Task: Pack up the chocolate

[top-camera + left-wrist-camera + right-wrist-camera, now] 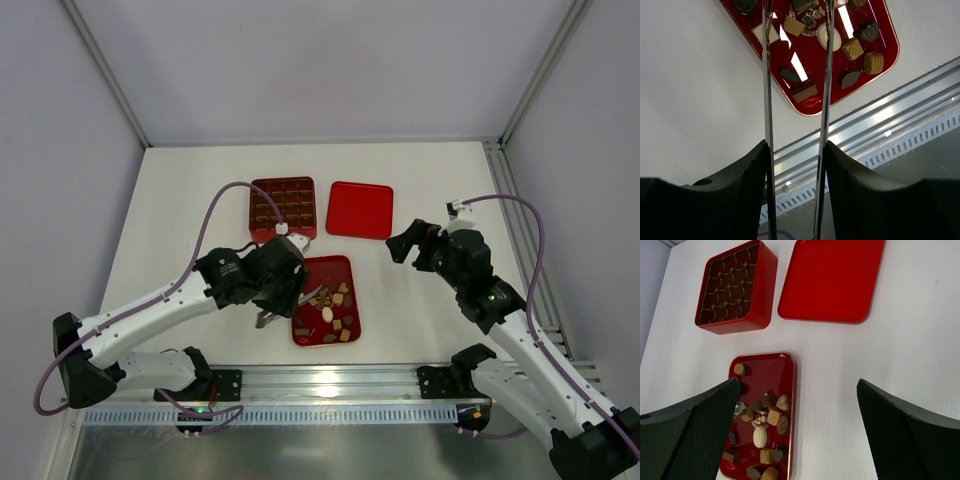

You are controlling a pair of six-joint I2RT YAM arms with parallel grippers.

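- Overhead, pale grey walls close in three sides of the space, with metal posts in the far corners.
- A white desk (180,200) fills the floor of it, matte and unmarked.
- A slotted metal rail (330,378) runs along the near edge.
- The right tool (797,385) hangs above the desk on the right, its jaws wide apart with nothing between them.
- The left tool (796,150) is clamped on metal tongs (768,100), whose blades reach over the tray.
- A red box (283,207) with a grid of dark cells sits at the far centre.
- A flat red lid (360,209) lies just beside it on the right.
- A gold-rimmed red tray (328,270) lies nearer, between the arms.
- The chocolate (328,314) lies loose on the tray, mostly at its near end.
- A curly mark on the tray's floor cannot be read.
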